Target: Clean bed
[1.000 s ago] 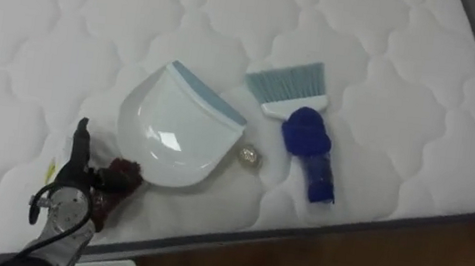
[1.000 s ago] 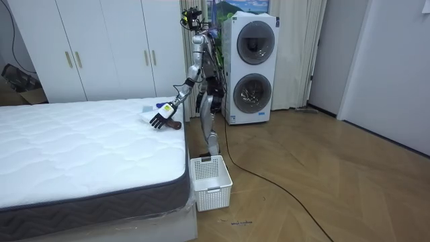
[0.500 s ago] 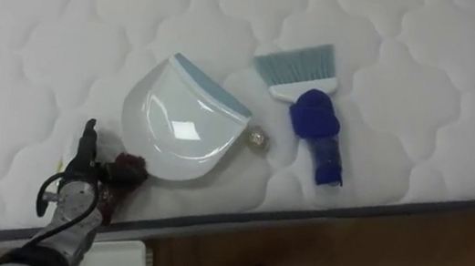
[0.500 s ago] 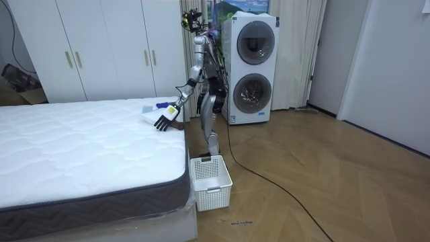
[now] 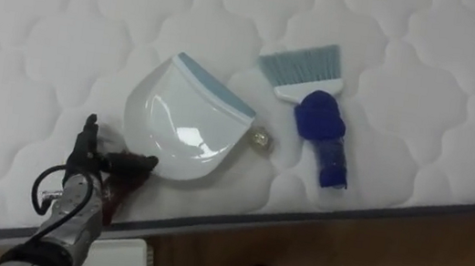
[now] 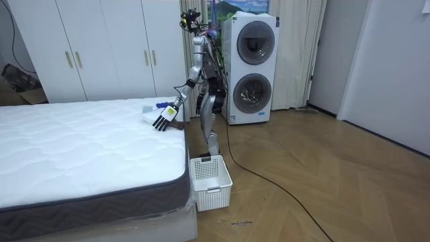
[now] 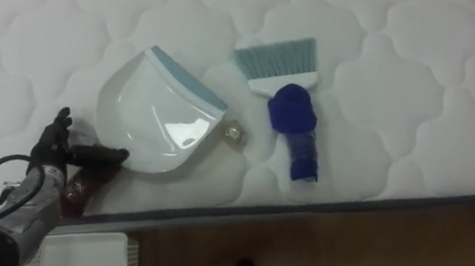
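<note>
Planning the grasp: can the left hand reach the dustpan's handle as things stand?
Likely yes. The left hand is open right beside the dark red handle of the dustpan, near the mattress edge. Nothing lies between them; the brush is off to the right.

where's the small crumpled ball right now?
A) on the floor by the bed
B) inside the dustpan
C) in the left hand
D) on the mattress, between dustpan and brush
D: the small crumpled ball lies on the mattress, just outside the rim of the white dustpan and to the left of the blue hand brush.
</note>
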{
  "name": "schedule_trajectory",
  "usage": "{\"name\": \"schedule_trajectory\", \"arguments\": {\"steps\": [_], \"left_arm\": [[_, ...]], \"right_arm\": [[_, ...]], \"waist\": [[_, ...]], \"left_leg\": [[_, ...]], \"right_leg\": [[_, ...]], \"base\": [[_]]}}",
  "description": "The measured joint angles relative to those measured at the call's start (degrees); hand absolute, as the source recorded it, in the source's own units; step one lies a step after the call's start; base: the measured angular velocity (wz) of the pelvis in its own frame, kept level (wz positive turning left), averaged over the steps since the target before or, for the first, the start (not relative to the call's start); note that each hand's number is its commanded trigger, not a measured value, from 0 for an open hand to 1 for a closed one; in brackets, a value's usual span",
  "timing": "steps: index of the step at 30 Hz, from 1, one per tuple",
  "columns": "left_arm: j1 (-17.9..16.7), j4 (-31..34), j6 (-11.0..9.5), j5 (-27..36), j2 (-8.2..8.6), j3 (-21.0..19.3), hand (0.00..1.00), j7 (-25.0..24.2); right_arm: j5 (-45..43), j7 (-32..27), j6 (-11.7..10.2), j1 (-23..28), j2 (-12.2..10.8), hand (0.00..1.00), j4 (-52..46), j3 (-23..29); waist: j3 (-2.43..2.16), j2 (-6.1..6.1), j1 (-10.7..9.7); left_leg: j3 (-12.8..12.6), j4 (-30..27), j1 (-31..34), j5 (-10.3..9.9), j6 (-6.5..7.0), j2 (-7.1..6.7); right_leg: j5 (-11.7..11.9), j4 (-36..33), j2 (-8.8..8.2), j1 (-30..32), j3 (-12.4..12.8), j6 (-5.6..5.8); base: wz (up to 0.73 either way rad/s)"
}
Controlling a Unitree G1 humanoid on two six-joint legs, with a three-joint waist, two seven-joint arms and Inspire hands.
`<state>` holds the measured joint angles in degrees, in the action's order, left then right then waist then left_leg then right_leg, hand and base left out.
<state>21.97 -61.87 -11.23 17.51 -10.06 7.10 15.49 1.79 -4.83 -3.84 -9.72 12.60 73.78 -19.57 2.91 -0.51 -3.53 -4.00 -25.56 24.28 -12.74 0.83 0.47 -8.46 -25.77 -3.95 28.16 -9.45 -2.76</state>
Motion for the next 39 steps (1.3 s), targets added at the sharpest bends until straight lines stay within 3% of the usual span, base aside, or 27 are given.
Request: {"name": "schedule_trajectory", "arguments": {"steps": [17,25,30,39], "left_arm": [[-1.6,3.3,-0.2,1.9,-0.08,-0.2,0.00,-5.1],[-5.0,5.3,-0.2,0.8,-0.49,1.1,0.00,-5.3],[-6.8,5.3,-0.2,0.3,-0.51,1.2,0.00,-5.3],[-7.3,5.3,-0.2,-2.6,-1.13,2.4,0.00,-4.9]], "right_arm": [[0.0,-0.7,0.0,0.9,-0.2,0.00,0.3,-0.9],[0.0,-0.1,-0.2,1.5,0.1,0.00,0.3,-0.4],[0.5,0.0,-1.7,2.9,1.1,0.00,0.2,-0.4],[0.5,0.7,-1.6,2.9,1.4,0.00,0.3,0.7]], "waist": [[-0.21,0.40,0.8],[-0.61,-0.22,1.1],[-1.18,-1.24,1.7],[-1.10,-1.61,2.1]], "left_leg": [[-0.4,0.0,-1.6,0.1,0.18,0.13],[-0.4,0.4,-1.5,0.1,0.17,0.61],[-0.5,0.2,-1.8,0.1,0.16,0.77],[-0.6,0.6,-1.8,0.1,0.14,0.78]], "right_leg": [[0.0,0.2,-0.06,-2.0,-0.4,0.03],[0.2,1.1,0.30,-2.6,-1.1,-0.02],[0.3,1.1,0.17,-3.0,-1.6,-0.16],[0.0,1.0,0.31,-3.0,-1.7,-0.07]], "base": [[0.01],[0.04],[0.00],[0.03]]}}
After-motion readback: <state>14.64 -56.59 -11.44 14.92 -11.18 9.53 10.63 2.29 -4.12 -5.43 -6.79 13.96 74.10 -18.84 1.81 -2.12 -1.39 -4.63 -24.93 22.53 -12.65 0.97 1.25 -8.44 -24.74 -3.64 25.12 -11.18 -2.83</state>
